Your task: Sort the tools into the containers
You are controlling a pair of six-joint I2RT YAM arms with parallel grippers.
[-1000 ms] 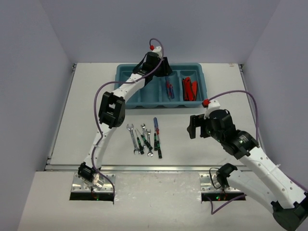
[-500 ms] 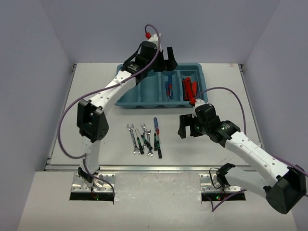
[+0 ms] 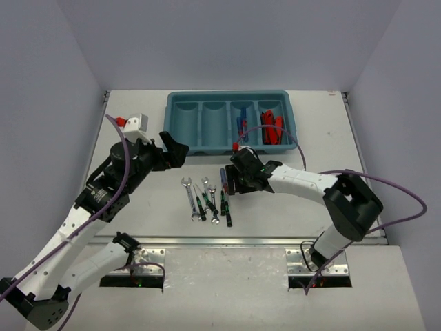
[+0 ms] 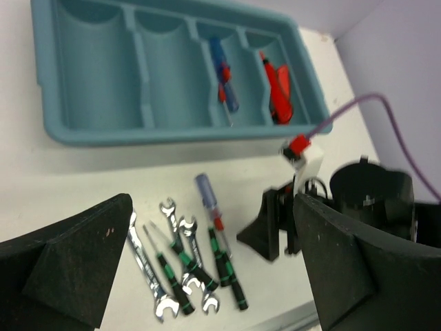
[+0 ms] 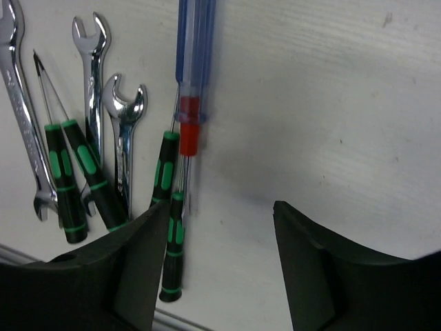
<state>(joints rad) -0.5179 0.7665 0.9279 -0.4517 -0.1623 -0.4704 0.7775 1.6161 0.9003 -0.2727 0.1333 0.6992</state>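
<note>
The teal tray [image 3: 207, 147] stands at the back; its third compartment holds blue-handled screwdrivers [image 3: 240, 125] and its fourth holds red-and-black knives [image 3: 271, 127]. Several tools lie on the table in front of it: silver wrenches [image 3: 187, 195], green-black drivers [image 3: 226, 210] and a blue-handled screwdriver [image 3: 222, 176]. My right gripper [image 3: 231, 182] is open and empty, low over the table just right of that screwdriver [image 5: 193, 62]. My left gripper [image 3: 178, 149] is open and empty, left of the tray's front corner. In the left wrist view its fingers [image 4: 76, 262] frame the pile [image 4: 186, 262].
The tray's two left compartments [image 4: 96, 76] hold nothing. The table's near edge [image 5: 172, 321] runs just below the driver tips. My right arm's purple cable [image 3: 386, 186] loops over the table's right side.
My left arm has pulled back from over the tray to its near-left side. My right gripper has moved left and down to the pile beside the blue screwdriver.
</note>
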